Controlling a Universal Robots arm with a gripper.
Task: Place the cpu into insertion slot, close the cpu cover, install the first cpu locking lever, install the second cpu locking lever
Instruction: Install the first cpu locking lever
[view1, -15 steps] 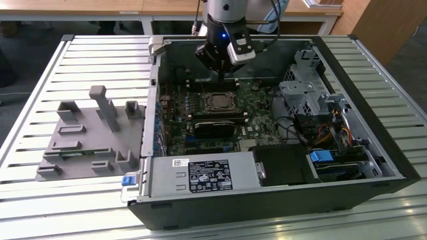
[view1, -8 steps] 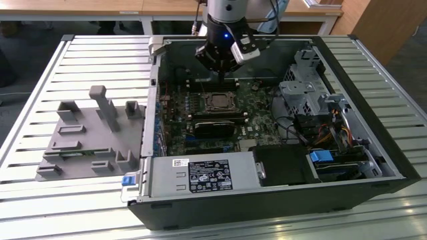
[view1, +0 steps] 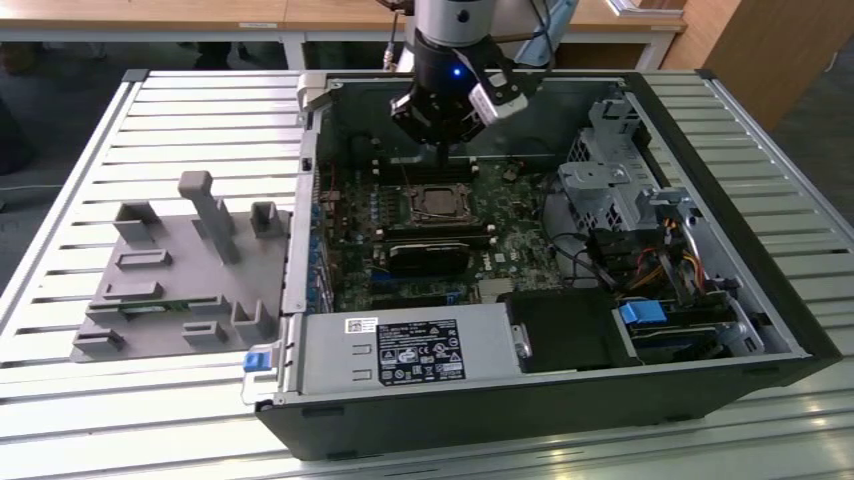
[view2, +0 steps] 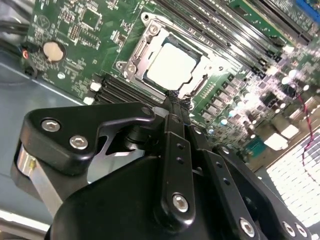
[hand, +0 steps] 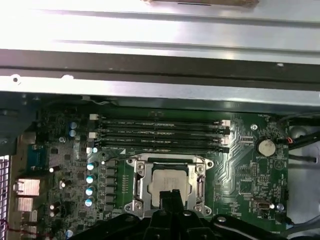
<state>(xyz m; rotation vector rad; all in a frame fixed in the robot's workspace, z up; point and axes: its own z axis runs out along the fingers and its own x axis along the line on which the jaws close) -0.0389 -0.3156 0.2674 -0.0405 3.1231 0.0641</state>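
Note:
The cpu (hand: 167, 181) lies flat in the insertion slot (view1: 434, 203) on the green motherboard, its silvery top (view2: 172, 66) facing up. The cpu cover (hand: 136, 184), a silvery metal frame, lies down around it (view2: 136, 59). I cannot tell how the locking levers stand. My gripper (view1: 450, 158) hangs inside the open computer case, above the board and just beyond the slot toward the case's far wall. Its black fingertips (view2: 177, 99) are pressed together with nothing between them, and they overlap the slot's edge in the first wrist view (hand: 172, 196).
Black memory slots (hand: 160, 132) run beside the socket toward the case wall. A long black block (view1: 434, 245) sits on its near side. The power supply (view1: 400, 350), a drive cage (view1: 614, 190) and cables fill the case's near and right parts. A grey fixture (view1: 174, 270) stands on the slatted table.

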